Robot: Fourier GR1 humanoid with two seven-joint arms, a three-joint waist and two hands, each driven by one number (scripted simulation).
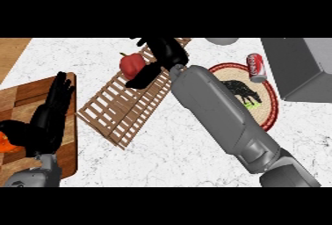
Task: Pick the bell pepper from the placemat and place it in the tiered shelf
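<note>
Pepper (131,64) off placemat (269,105), now at shelf (120,110) edge, right robot hand (167,52) open beside it. We judge pick done, release too. Left robot hand (55,103) open, resting at left.

bell pepper (131,63): red. tiered shelf (123,110): mid-brown wood slats, white showing thru the gaps. placemat (269,110): tan weave, red rim, black animal silhouette on a green patch in the centre. can (257,67): red w/ white marks, silver end. bench (175,154): white marble, faint grey veins. cutting board (19,99): brown wood, light/dark checker blocks. orange item (5,144) at left edge. box (304,66) top right: plain grey. left hand (52,110) & right hand (165,50): black. forearms (220,114): grey.
</note>
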